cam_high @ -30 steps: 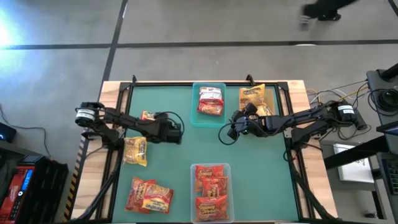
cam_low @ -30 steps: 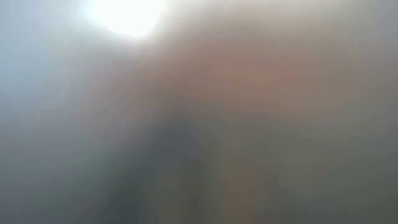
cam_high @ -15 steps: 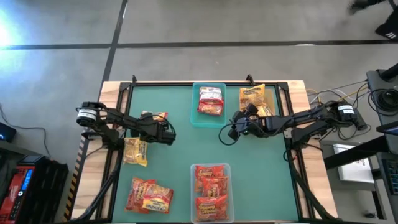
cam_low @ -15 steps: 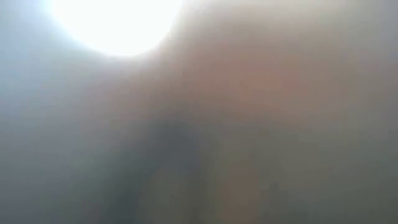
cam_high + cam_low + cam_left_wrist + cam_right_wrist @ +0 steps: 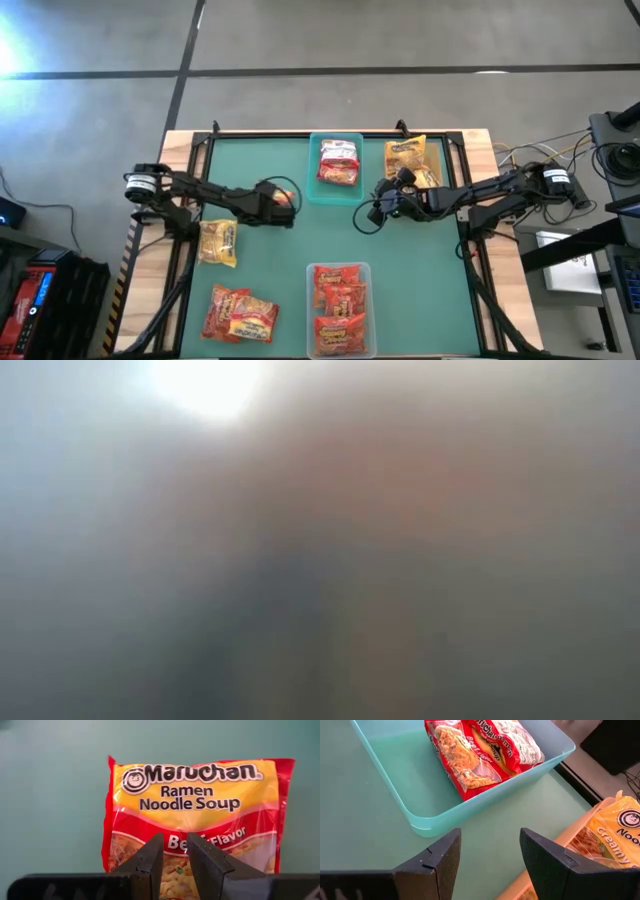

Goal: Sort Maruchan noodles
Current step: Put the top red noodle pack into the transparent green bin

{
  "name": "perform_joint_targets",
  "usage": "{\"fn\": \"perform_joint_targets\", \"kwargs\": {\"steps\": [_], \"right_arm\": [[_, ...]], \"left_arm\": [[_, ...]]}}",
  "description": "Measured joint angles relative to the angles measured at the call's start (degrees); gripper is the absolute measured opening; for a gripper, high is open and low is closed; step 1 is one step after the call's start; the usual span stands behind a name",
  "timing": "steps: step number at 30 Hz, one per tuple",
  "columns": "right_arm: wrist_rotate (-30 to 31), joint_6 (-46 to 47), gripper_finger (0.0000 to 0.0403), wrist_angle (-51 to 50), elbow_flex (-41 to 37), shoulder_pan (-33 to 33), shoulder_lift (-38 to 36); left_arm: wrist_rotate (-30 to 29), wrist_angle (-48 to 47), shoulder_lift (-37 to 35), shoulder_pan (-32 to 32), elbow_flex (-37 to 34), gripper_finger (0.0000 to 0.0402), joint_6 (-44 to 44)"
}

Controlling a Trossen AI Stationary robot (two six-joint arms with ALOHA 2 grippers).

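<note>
My left gripper (image 5: pixel 275 200) is at the table's middle left, shut on a red-and-yellow Maruchan beef packet (image 5: pixel 284 196), which fills the left wrist view (image 5: pixel 197 805). My right gripper (image 5: pixel 378 210) is open and empty, just right of a teal bin (image 5: pixel 312 170) that holds red packets (image 5: pixel 338 163). The bin's near corner (image 5: pixel 435 822) lies just ahead of the right gripper (image 5: pixel 490 845). Yellow packets (image 5: pixel 408 160) lie flat at the far right. The low view is a blur. My left gripper pinches the packet between its two fingers (image 5: pixel 150 865) at the end with the flavour line and noodle picture (image 5: pixel 175 847). The packet reaches away from the fingers, label up. I cannot tell whether it is clear of the table.
A clear bin (image 5: pixel 312 275) with red-orange packets stands at the near middle. A yellow packet (image 5: pixel 218 243) and red-orange packets (image 5: pixel 240 315) lie at the near left. A yellow packet (image 5: pixel 617 832) shows beside my right gripper. Bare green mat lies between the bins.
My left gripper drew back toward the table's left edge, then went toward its right edge. The red-and-yellow packet, which showed beside the left arm, has shifted toward the right and now sits at the gripper, nearer the teal bin.
</note>
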Motion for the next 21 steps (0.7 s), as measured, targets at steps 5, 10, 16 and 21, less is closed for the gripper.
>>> {"fn": "perform_joint_targets", "kwargs": {"steps": [5, 10, 16, 21], "right_arm": [[0.0, -0.1, 0.0194, 0.0, 0.0, 0.0, 0.0], [0.0, -0.1, 0.0194, 0.0, 0.0, 0.0, 0.0], [0.0, -0.1, 0.0194, 0.8, 0.0, 0.0, 0.0], [-6.5, 2.3, 0.0194, 3.0, 0.0, 0.0, 0.0]], "left_arm": [[6.9, 8.4, 0.0, -0.6, 2.3, 0.0075, 11.2], [14.1, 16.5, 0.1, -3.3, 2.8, 0.0075, 16.0], [15.3, 24.5, 0.2, -7.5, 2.7, 0.0075, 16.2], [9.9, 28.6, 0.2, -8.3, 2.7, 0.0075, 15.0]]}}
